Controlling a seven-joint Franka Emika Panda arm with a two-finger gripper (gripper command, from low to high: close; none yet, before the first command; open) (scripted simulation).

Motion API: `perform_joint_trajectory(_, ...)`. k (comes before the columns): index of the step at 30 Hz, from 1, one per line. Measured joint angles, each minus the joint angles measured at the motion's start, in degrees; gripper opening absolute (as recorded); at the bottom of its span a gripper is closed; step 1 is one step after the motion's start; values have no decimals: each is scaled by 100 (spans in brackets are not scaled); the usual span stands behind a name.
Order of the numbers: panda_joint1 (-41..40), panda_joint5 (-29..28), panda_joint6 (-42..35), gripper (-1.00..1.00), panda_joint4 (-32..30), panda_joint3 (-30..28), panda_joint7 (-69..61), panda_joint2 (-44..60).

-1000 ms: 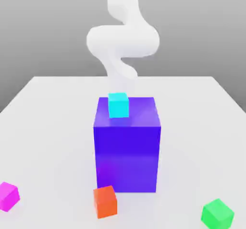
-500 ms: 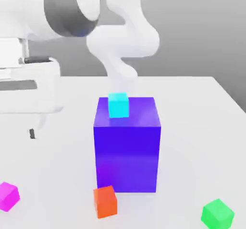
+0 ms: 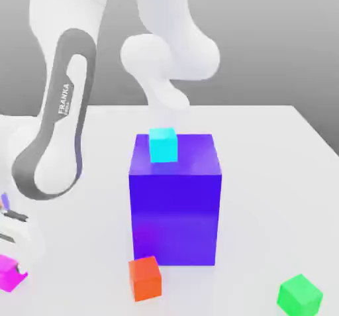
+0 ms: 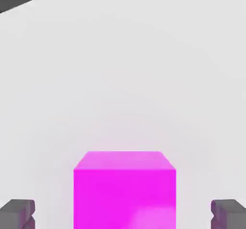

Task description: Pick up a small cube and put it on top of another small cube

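The grasp step is in hand: the gripper (image 4: pixel 123 213) straddles the magenta cube (image 4: pixel 124 189) with fingers (image 4: pixel 17 212) spread clear of its sides, so next they must pinch it before lifting.

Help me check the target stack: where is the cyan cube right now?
In the exterior view, the cyan cube sits on top of the big blue-purple block at the table's middle, around its top face's middle from front to back, toward the exterior view's left.
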Motion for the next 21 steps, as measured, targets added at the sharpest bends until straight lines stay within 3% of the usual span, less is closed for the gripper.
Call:
perform_joint_trajectory(6, 2, -13, -14, -100, -4, -6, 7, -13)
perform_joint_trajectory(11, 516, -631, -624, -100, -218, -476, 470, -838)
perform_joint_trajectory(21, 2267, -1320, -1008, -100, -170, 541, 1109, -1176)
